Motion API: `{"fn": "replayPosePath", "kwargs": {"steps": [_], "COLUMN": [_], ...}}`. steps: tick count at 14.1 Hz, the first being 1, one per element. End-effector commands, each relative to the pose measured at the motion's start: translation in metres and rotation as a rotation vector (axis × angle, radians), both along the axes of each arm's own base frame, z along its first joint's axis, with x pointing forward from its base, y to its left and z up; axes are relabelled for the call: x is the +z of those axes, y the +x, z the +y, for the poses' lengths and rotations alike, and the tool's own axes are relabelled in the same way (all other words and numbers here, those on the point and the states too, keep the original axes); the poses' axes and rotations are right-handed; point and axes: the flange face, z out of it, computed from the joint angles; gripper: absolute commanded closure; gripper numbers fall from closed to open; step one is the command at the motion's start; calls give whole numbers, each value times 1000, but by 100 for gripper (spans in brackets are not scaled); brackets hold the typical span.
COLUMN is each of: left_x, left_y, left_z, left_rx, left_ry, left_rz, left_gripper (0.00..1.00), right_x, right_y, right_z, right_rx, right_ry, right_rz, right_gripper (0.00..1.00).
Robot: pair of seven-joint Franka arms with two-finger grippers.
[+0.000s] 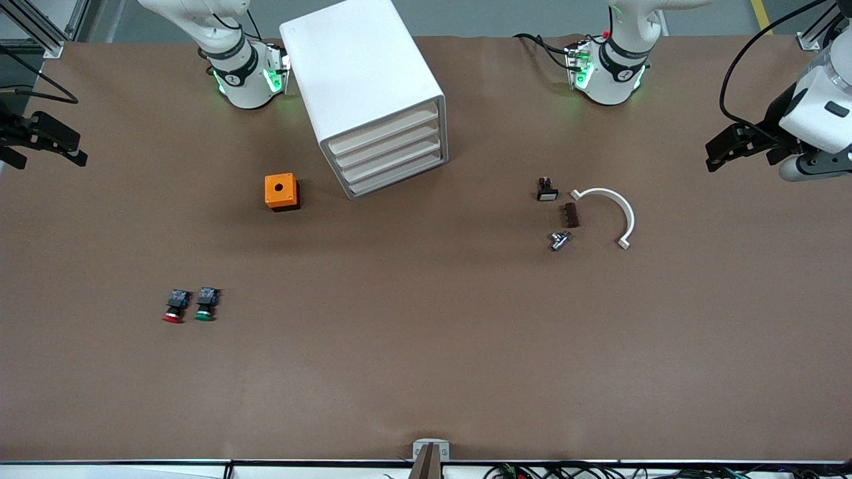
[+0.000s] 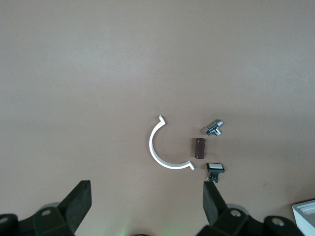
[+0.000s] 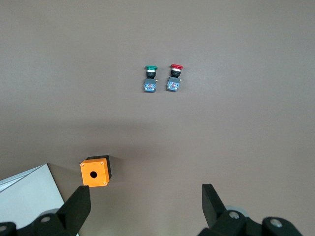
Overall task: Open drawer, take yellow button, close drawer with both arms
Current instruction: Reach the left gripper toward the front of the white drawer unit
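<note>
The white cabinet (image 1: 369, 93) stands near the robot bases, between the 2 arms, with all 4 cream-fronted drawers (image 1: 389, 153) pushed in flush. The orange-yellow button is nowhere to be seen in any view.

The left gripper (image 1: 722, 150) hangs high over the left arm's end of the table, fingers (image 2: 76, 204) spread wide and holding nothing. The right gripper (image 1: 43, 140) hangs over the right arm's end, also wide apart and empty.

An orange box (image 1: 281, 191) with a round hole sits beside the cabinet. A red-capped button (image 1: 175, 307) and a green-capped button (image 1: 206, 305) lie side by side nearer the front camera. Toward the left arm's end lie a white curved bracket (image 1: 616, 213), a small brown block (image 1: 570, 215), a metal fitting (image 1: 560, 240) and a white-capped switch (image 1: 546, 189).
</note>
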Motion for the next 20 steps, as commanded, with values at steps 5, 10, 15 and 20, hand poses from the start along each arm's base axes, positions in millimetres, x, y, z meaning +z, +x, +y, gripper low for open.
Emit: {"fn": "replayPosePath", "kwargs": {"steps": [5, 10, 15, 20], "left_x": [-3, -61, -138, -229], "left_y": [5, 36, 69, 91], "left_z": [-2, -16, -45, -122], "left_rx": [-24, -49, 0, 418], "left_ry": [4, 8, -25, -64], "left_rz": [22, 122, 241, 405], "left_gripper": [0, 0, 0, 0], "right_x": [3, 15, 10, 8], "right_y": [-8, -4, 0, -3], "right_z": [-1, -7, -11, -7], "right_rx": [6, -5, -13, -7], "right_ry": [2, -3, -4, 0], "right_rz": [-9, -32, -21, -2], "right_gripper": [0, 0, 0, 0]}}
